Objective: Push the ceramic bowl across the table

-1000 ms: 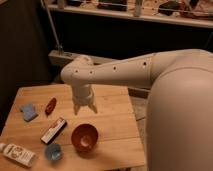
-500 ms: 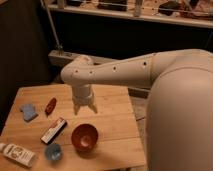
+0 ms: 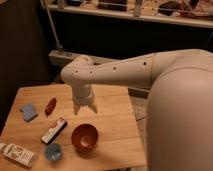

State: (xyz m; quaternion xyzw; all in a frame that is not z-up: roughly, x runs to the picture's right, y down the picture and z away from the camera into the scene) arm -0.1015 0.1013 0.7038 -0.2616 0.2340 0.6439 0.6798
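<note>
With the pincer [image 3: 85,110] released and hovering beyond the ceramic bowl [image 3: 84,137], which sits near the desk's [image 3: 114,117] front edge, lower it beside the rim (not over it) and push low, steadily.

One each: hand [image 3: 84,111] above table [image 3: 114,126], ceramic bowl [image 3: 84,137], blue cup [image 3: 53,151], bottle [image 3: 19,154], packet [image 3: 54,130], blue pad [image 3: 29,112], red object [image 3: 50,106]

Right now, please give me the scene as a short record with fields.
gripper: open, empty, pointing down over the table, beyond the ceramic bowl
ceramic bowl: upright, near the front edge, apart from the gripper
blue cup: left of the bowl
also on the left: red elongated object, blue pad, flat packet, white bottle lying down
</note>
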